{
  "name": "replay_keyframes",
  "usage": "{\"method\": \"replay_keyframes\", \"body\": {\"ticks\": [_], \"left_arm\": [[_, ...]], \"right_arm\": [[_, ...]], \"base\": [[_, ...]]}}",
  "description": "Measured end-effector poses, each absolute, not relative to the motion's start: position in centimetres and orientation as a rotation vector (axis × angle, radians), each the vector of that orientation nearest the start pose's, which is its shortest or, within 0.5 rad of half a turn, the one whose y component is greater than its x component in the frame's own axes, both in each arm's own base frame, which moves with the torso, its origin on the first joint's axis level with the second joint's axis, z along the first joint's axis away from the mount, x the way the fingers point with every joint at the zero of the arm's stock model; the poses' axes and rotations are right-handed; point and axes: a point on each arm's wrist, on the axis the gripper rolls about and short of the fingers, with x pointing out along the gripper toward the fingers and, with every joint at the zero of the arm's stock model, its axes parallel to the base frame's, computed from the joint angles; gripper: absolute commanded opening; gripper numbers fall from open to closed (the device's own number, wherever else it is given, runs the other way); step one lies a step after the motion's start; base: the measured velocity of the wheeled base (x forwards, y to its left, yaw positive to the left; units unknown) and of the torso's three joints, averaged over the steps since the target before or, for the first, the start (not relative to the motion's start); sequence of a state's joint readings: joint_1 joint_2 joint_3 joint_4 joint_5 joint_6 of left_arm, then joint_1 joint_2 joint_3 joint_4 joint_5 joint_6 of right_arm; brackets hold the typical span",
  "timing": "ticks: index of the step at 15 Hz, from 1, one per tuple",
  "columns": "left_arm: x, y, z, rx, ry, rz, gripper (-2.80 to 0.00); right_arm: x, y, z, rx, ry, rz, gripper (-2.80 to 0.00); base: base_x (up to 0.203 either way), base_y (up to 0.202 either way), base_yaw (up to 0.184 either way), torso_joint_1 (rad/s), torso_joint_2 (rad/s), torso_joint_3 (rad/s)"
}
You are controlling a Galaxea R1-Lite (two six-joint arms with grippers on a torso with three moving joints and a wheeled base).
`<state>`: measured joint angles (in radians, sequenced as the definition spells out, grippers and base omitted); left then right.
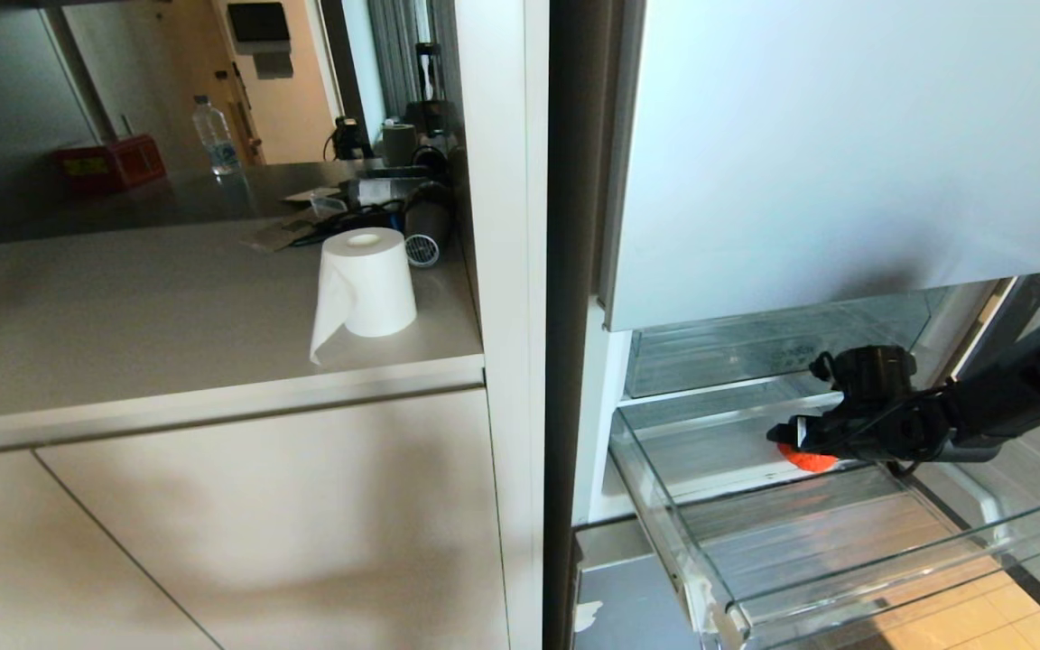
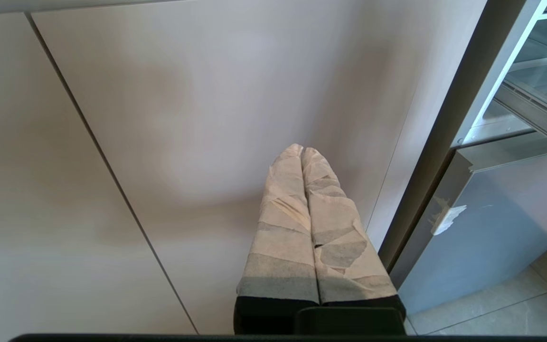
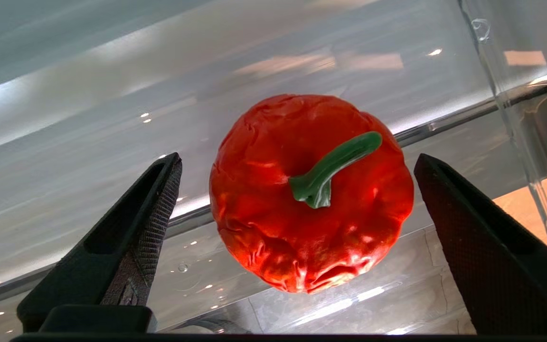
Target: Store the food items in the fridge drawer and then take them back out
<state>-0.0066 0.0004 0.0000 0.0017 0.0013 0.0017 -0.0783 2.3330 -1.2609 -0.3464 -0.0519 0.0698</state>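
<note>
A wrinkled red tomato-like food item (image 3: 302,199) with a green stem lies on the clear floor of the pulled-out fridge drawer (image 1: 664,524). In the head view the food item (image 1: 811,462) shows as a red patch under my right gripper (image 1: 791,440), toward the back of the drawer. In the right wrist view the right gripper (image 3: 297,159) is open, with one black finger (image 3: 150,209) on each side of the item and a gap to it on both sides. My left gripper (image 2: 302,151) is shut and empty, parked in front of a cabinet door.
Above the drawer hangs the grey fridge front (image 1: 845,135), with another clear drawer (image 1: 755,352) behind it. A white paper roll (image 1: 366,284) stands on the counter (image 1: 168,325) to the left. The cabinet upright (image 1: 515,316) separates counter and fridge.
</note>
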Motion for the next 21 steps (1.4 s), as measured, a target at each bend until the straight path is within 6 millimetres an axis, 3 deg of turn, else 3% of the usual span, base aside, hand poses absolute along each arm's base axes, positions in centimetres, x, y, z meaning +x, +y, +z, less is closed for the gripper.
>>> {"method": "replay_keyframes", "body": {"ticks": [6,11,17,21], "left_arm": [[-2.3,0.0,7.5,0.002,0.002,-0.006,-2.80],[-2.3,0.0,7.5,0.002,0.002,-0.006,-2.80],[-2.3,0.0,7.5,0.002,0.002,-0.006,-2.80],[-2.3,0.0,7.5,0.002,0.002,-0.006,-2.80]], "right_arm": [[43.5,-3.5,2.9,0.097,0.723,-0.158,-2.80],[41.5,-3.4,5.6,0.092,0.700,-0.160,-2.80],[34.7,-3.3,10.2,0.098,0.645,-0.171,-2.80],[28.2,-3.6,14.7,0.105,0.500,-0.198,-2.80]], "base": [[0.000,0.000,0.000,0.000,0.00,0.000],[0.000,0.000,0.000,0.000,0.00,0.000],[0.000,0.000,0.000,0.000,0.00,0.000],[0.000,0.000,0.000,0.000,0.00,0.000]]}}
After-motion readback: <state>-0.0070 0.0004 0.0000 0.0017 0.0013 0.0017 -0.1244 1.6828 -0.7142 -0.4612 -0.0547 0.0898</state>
